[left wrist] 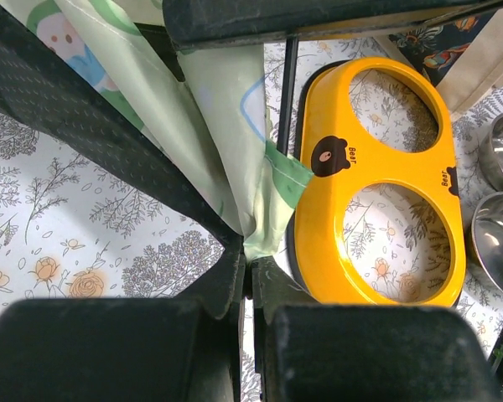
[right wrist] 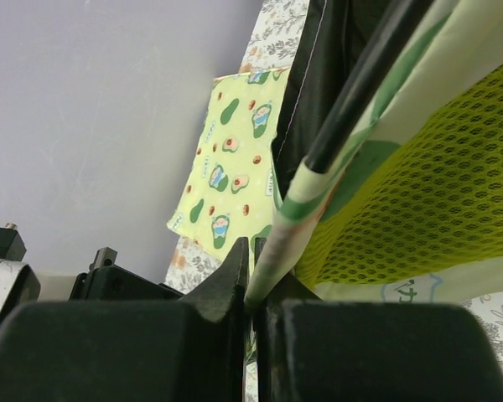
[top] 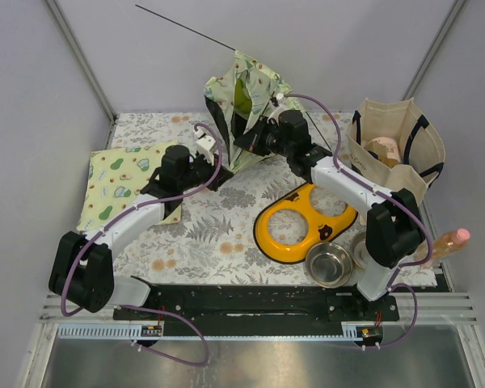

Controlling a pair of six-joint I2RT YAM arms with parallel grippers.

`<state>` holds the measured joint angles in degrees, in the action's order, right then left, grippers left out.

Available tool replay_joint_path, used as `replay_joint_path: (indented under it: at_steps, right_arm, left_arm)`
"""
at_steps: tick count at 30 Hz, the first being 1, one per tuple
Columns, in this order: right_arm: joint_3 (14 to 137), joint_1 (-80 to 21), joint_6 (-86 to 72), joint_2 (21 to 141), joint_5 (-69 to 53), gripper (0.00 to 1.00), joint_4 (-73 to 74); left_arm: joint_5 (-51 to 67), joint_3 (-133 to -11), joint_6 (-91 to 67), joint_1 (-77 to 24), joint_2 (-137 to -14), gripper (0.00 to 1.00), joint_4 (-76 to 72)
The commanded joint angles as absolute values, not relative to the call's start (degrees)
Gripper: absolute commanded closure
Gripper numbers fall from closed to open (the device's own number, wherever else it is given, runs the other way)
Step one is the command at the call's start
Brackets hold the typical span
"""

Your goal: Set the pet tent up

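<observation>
I've got a floral cloth (top: 210, 234) over the table w/ a flat avocado-print mat (top: 117, 182) at its left edge. Ctr-right sits an orange two-hole feeder (top: 310, 219), w/ two steel bowls (top: 330, 264) just beside it, near-right. At far right a cream tote bag (top: 392, 174) stands upright, and a pink-capped bottle (top: 449, 241) sits near of it.

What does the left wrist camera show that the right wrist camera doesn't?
Only the left wrist: the orange feeder and steel bowls. Only the right wrist: the flat avocado mat, lime mesh and a grey wall. Both: pet tent fabric pinched, by the left gripper in one, the right gripper in the other.
</observation>
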<state>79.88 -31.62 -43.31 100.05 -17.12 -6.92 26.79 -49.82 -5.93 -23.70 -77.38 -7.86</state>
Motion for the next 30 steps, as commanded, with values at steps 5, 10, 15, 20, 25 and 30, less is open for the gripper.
replay_joint_path:
  at_steps: [5,10,15,20,25,30]
  right_arm:
    - [82.4,-31.6,-30.1,101.3,-0.4,1.00,-6.5]
    - [81.8,-31.8,-30.1,100.3,-4.4,1.00,-9.0]
    - [81.7,-31.9,-29.9,99.7,-5.5,1.00,-9.3]
    - [80.7,-32.3,-28.9,99.3,-7.2,1.00,-10.1]
    - [79.6,-33.0,-27.3,98.9,-10.4,1.00,-10.3]
    - [78.0,-34.5,-22.2,97.7,-15.5,1.00,-9.8]
  left_arm:
    - [36.3,-51.4,-4.3,-24.3,-74.1,1.00,-5.8]
    - [40.9,-50.3,-4.5,-24.3,-73.3,0.97,-8.2]
    - [43.2,-49.9,-1.9,-24.3,-72.1,0.80,-5.8]
    - [40.1,-48.0,-1.0,-24.3,-69.7,0.67,-7.1]
    - [30.3,-47.0,-3.5,-24.0,-67.5,0.52,-10.2]
    - [14.8,-46.1,-6.9,-23.7,-65.0,0.32,-13.8]
